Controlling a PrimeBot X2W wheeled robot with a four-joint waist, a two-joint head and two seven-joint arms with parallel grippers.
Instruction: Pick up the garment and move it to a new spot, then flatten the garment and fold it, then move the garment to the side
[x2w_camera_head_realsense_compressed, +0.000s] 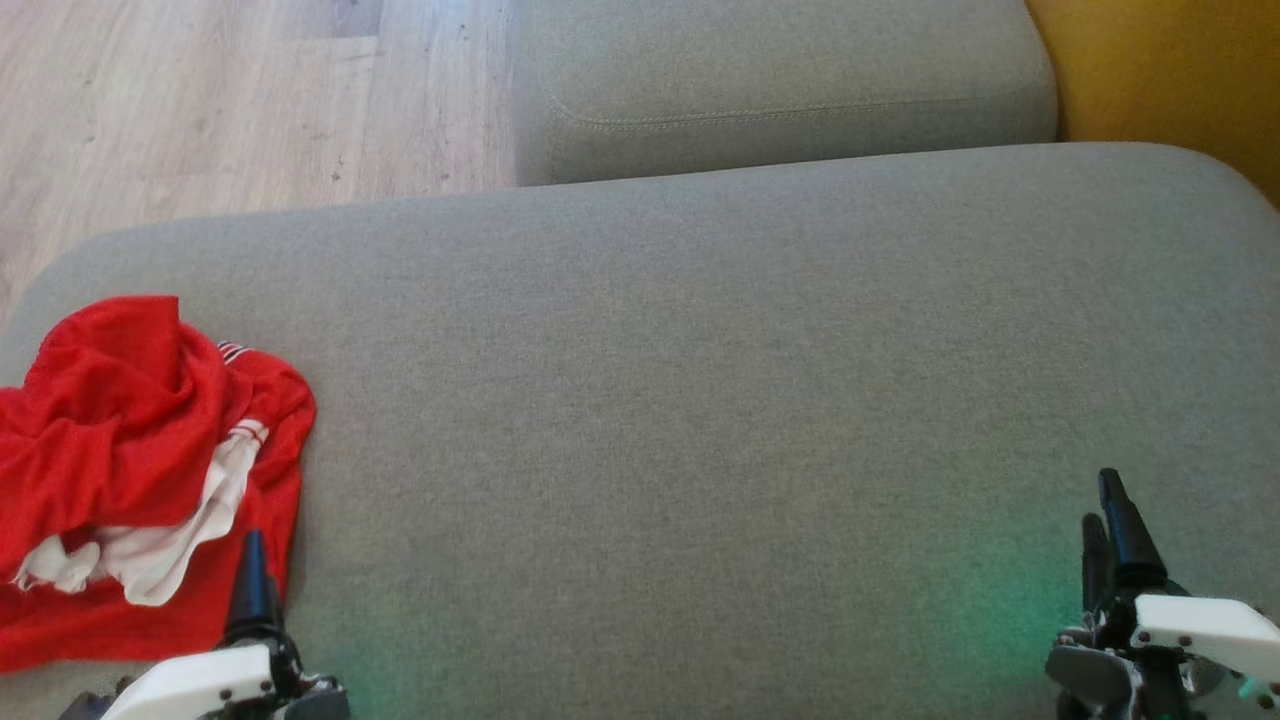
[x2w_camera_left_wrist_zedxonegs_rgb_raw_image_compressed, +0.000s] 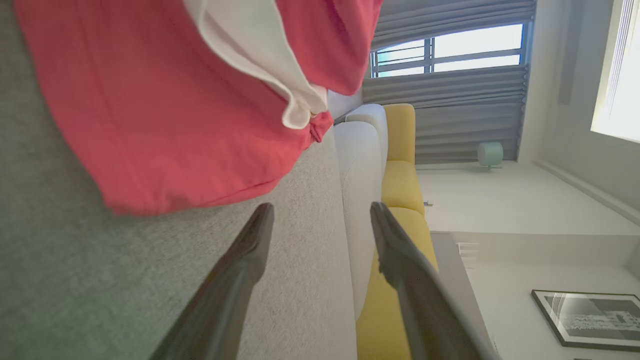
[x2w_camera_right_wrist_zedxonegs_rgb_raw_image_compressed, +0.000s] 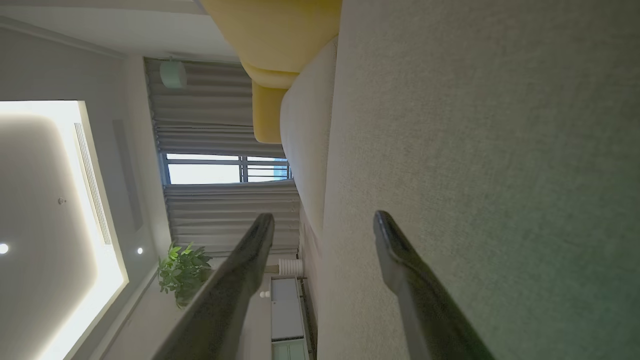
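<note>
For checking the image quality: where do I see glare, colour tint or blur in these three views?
Head view: sharp, with a green tint on the sofa seat near the right gripper. Left wrist view: the ceiling light is overexposed, the near fingers blurred. Right wrist view: the same light glares.

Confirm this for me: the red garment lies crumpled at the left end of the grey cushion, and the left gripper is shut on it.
Wrong on the grip: the left gripper is open, jaws apart with nothing between them, as the left wrist view shows. The red garment does lie crumpled at the left end of the grey cushion.
</note>
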